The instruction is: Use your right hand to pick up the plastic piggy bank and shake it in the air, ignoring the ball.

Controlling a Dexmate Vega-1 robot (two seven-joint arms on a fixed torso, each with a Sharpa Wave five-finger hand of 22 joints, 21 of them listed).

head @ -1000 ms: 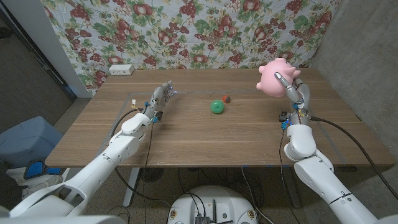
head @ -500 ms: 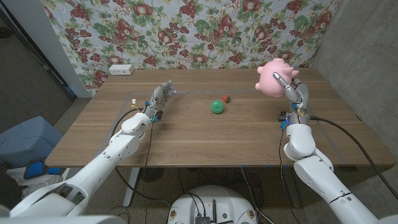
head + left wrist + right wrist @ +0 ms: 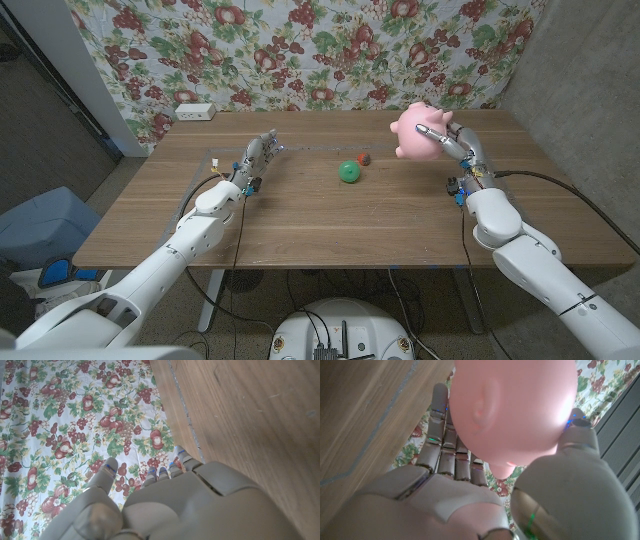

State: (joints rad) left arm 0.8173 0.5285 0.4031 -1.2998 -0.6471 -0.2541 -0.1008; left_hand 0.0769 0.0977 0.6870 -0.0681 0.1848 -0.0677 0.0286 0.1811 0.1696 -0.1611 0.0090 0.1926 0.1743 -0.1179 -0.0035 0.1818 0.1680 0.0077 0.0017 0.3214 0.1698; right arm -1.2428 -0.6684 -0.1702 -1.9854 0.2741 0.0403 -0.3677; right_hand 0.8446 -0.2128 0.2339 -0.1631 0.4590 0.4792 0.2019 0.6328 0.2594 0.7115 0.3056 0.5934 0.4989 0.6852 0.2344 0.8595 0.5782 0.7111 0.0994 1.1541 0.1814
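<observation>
Above the table [image 3: 300, 215], near its right far corner, the right robot hand [image 3: 452, 148] gripped the pink piggy bank [image 3: 417, 131] aloft. Shaking called for a firm grasp, clear of the green ball [image 3: 349, 172]. The left robot hand [image 3: 258, 158] held nothing, fingers apart.

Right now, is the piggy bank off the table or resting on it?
Off the table: the piggy bank is held up by the right robot hand, fingers wrapped around its body, the tabletop showing below.
</observation>
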